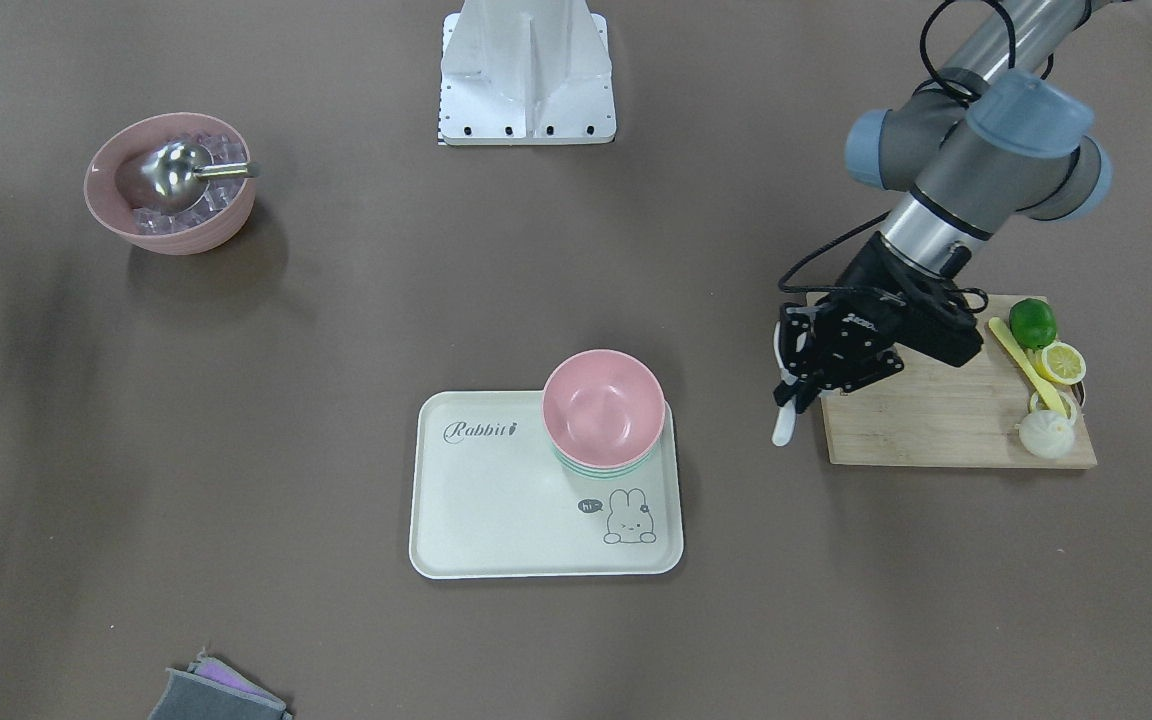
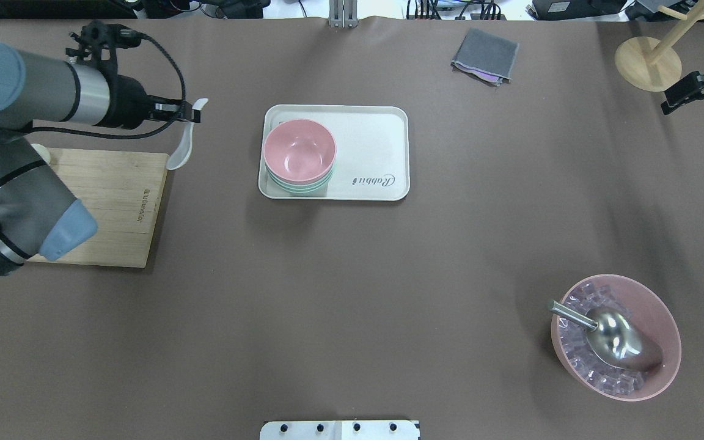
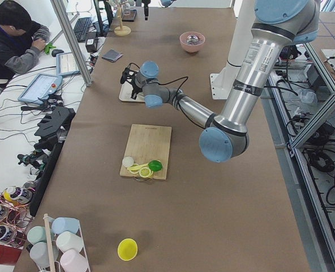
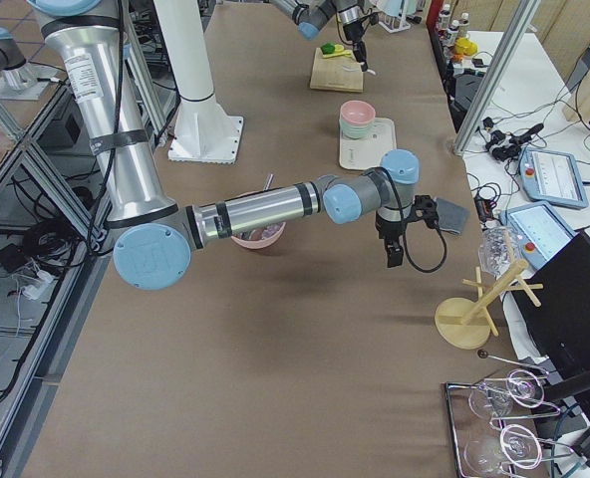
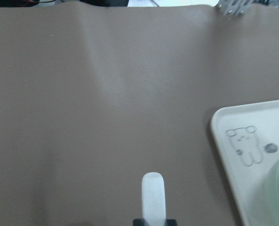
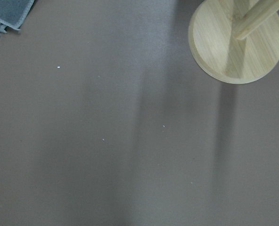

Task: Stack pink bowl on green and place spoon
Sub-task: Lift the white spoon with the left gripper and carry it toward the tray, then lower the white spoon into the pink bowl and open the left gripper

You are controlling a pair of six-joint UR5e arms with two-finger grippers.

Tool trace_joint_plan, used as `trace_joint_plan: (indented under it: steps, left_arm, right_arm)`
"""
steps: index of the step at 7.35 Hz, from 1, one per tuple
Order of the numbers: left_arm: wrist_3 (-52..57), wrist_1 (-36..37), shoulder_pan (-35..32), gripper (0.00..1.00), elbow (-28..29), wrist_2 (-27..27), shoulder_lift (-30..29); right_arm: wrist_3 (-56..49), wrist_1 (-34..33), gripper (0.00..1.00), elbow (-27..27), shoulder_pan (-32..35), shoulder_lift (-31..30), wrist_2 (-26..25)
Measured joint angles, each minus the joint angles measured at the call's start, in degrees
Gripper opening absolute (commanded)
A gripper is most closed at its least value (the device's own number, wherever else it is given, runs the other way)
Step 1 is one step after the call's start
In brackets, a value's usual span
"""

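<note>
The pink bowl (image 1: 603, 408) sits stacked in the green bowl (image 1: 601, 467) at one end of the white rabbit tray (image 1: 496, 500). The stack also shows in the overhead view (image 2: 299, 150). My left gripper (image 1: 796, 385) is shut on the handle of a white spoon (image 1: 784, 425). It holds the spoon (image 2: 181, 150) in the air beside the cutting board's edge, clear of the tray. The left wrist view shows the spoon (image 5: 153, 195) over bare table, with the tray (image 5: 238, 122) to its right. My right gripper (image 2: 670, 105) hangs far off near the wooden stand; its jaws are open.
A wooden cutting board (image 1: 936, 420) with lime, lemon pieces and a yellow utensil lies under my left arm. A large pink bowl (image 2: 615, 336) holds ice cubes and a metal scoop. A grey cloth (image 2: 485, 55) and a wooden stand (image 2: 648, 61) lie at the far edge.
</note>
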Motion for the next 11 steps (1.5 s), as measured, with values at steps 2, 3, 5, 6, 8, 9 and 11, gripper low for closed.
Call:
trace_joint_plan:
  steps: [2,3,5,6,8,9,11]
  left_arm:
    - [-2.5,0.1,3.5,0.0,1.7,0.3,-6.6]
    - [-2.7,0.0,4.9,0.0,4.1,1.1,-9.4]
    - [-2.7,0.0,7.4,0.0,8.6,7.1,-13.5]
    - [-2.6,-0.3,8.0,0.0,10.5,9.7,-15.3]
    - [-2.7,-5.1,8.7,0.0,15.6,14.2,-18.3]
    - [-2.6,-8.6,9.4,0.0,18.4,16.5,-18.7]
    - [-2.1,-13.3,10.5,0.0,20.8,18.8,-17.4]
  right_arm:
    - [0.0,3.0,1.0,0.3,1.5,-2.5,0.3]
    - [0.1,3.5,1.0,0.3,2.0,-3.0,0.3]
    - [0.1,3.7,1.0,0.3,2.5,-3.3,0.4]
    - [0.1,3.7,1.0,0.4,2.6,-3.4,0.3]
    - [0.1,3.7,1.0,0.4,2.6,-3.2,0.3]
    - [0.1,3.7,1.0,0.4,2.6,-3.1,0.2]
    - [0.2,3.6,1.0,0.4,2.6,-3.0,0.2]
